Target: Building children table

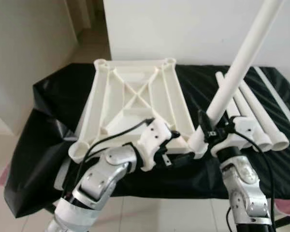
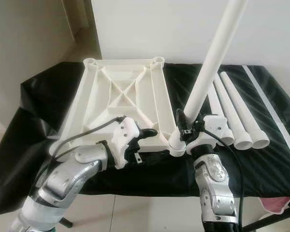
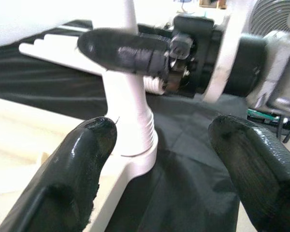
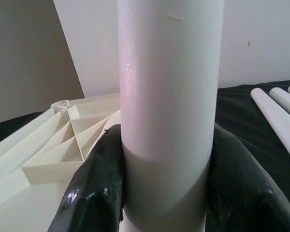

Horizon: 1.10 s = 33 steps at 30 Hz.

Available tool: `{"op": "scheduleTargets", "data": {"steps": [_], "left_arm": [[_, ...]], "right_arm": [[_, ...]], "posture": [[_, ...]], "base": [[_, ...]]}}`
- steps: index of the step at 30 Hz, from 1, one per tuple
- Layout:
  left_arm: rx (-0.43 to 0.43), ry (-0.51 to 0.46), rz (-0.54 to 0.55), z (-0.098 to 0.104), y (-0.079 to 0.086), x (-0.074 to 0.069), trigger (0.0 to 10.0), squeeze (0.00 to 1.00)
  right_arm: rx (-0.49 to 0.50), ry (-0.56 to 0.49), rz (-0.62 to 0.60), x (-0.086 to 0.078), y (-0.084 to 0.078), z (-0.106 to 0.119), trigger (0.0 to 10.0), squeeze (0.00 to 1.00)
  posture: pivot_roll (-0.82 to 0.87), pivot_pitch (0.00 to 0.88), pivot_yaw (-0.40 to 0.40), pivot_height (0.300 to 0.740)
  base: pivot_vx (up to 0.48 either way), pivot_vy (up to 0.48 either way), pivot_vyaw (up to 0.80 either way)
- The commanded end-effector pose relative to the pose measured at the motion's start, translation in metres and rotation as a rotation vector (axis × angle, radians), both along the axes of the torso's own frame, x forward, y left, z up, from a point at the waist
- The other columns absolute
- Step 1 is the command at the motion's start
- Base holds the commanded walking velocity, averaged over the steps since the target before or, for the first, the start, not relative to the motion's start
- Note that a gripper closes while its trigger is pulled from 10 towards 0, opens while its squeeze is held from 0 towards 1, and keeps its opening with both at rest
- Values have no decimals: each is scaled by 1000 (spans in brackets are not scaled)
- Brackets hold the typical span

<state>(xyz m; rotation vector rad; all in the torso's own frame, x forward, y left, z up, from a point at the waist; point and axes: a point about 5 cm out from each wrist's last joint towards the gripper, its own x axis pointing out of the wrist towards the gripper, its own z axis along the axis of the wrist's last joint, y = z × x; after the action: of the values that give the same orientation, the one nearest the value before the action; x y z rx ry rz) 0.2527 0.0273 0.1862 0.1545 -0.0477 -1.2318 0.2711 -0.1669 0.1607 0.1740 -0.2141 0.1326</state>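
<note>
right gripper clamping upright leg in tabletop corner socket | left gripper hovering spread beside it

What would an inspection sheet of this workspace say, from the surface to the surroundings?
Surface: table under black plastic sheet.
Job's things: upside-down white ribbed plastic tabletop; white plastic tube leg standing tilted in its near corner socket; three spare white tube legs lying alongside.
Clutter: nothing seen.
Grippers: right pincer shut on the leg; left pincer open beside the socket.
Cables: black wires along both arms.
Surroundings: white wall, tiled floor.
</note>
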Motion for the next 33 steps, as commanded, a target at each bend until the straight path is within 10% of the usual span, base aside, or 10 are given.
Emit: {"op": "scheduleTargets", "data": {"steps": [1, 7, 33], "left_arm": [[6, 5, 19, -1, 2, 0, 10000, 0], [3, 8, 33, -1, 2, 0, 10000, 0], [-2, 8, 43, 6, 6, 3, 10000, 0]], "right_arm": [[11, 185, -2, -1, 1, -33, 10000, 0], [-120, 61, 42, -14, 2, -30, 10000, 0], [-142, -52, 40, -44, 3, -43, 10000, 0]], "posture": [[-32, 67, 8, 740], [-28, 75, -1, 740], [-32, 73, 22, 740]], "base": [[0, 0, 0], [0, 0, 0], [0, 0, 0]]}}
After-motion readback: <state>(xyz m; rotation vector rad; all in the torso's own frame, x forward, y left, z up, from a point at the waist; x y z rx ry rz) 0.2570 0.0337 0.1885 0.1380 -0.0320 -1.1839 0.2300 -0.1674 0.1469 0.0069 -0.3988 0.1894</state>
